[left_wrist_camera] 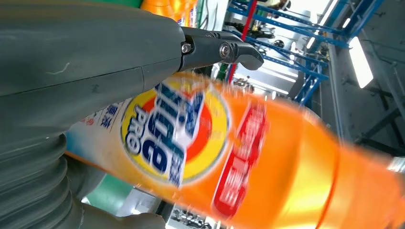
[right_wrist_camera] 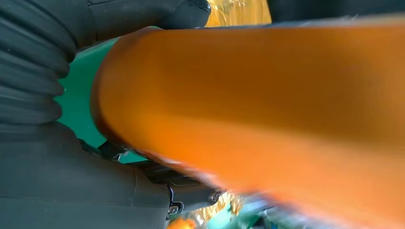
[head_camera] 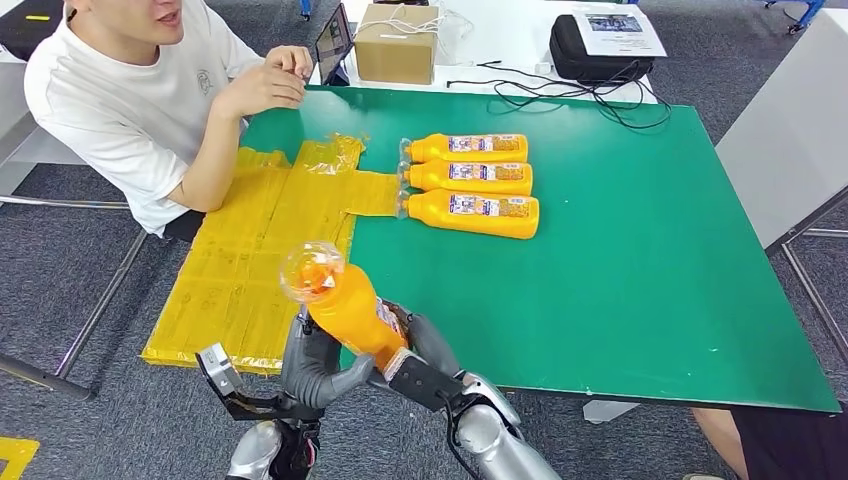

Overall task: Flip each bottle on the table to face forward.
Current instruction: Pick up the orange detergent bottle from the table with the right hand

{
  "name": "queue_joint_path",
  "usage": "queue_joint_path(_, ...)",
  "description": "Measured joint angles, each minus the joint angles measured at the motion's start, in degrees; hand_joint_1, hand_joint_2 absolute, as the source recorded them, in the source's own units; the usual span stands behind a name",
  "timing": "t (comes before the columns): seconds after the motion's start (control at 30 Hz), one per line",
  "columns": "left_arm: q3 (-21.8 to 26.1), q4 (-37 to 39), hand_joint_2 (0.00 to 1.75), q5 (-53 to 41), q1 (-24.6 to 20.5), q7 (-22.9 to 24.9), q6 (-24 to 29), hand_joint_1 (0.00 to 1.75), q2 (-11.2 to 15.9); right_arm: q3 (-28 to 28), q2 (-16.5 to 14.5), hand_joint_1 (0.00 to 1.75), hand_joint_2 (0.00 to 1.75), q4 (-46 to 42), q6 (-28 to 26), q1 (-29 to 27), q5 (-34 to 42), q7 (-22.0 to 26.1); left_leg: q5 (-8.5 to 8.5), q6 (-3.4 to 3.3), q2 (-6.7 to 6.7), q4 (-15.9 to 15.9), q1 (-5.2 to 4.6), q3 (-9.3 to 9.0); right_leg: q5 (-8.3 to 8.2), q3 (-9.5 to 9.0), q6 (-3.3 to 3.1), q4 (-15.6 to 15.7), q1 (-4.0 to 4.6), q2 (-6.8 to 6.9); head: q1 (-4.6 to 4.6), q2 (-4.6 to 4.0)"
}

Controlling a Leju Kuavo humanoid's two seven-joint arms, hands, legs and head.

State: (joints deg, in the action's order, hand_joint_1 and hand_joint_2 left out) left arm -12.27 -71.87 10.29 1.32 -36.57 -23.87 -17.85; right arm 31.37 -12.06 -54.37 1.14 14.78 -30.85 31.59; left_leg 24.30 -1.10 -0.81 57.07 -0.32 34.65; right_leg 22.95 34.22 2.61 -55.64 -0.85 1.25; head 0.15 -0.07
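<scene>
My fingers point(head_camera: 318, 372) on the left hand point(head_camera: 312, 368) are open round the lower body of an orange bottle point(head_camera: 345, 305), and my right hand point(head_camera: 425, 360) grips the same bottle from the other side, so only the right holds it raised above the near edge of the green table point(head_camera: 640, 290), its clear cap point(head_camera: 310, 270) tilted up toward my head. It looks full of orange liquid, though blur makes that hard to judge. My left wrist view shows the printed label point(left_wrist_camera: 172, 133) face-on; my right wrist view shows plain orange wall point(right_wrist_camera: 267, 100) with no print. Three more bottles point(head_camera: 470, 185) lie on their sides in a row, touching, caps toward a yellow sheet point(head_camera: 260, 250). Bare green spreads to the right of them. A person point(head_camera: 140, 90) leans at the far left corner.
</scene>
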Motion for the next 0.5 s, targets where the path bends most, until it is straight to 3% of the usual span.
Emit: queue_joint_path(0.5, 0.9, 2.43, 1.75, 2.04, -0.89, 1.04, -1.69, 0.0, 0.16, 3.58, -0.03, 1.75, 1.75, 4.54, -0.17, 2.99, -0.04, -0.02, 0.0, 0.0, 0.0, 0.0, 0.0, 0.0, 0.0, 0.01, 0.0, 0.0, 0.0, -0.01, -0.01, 0.0)
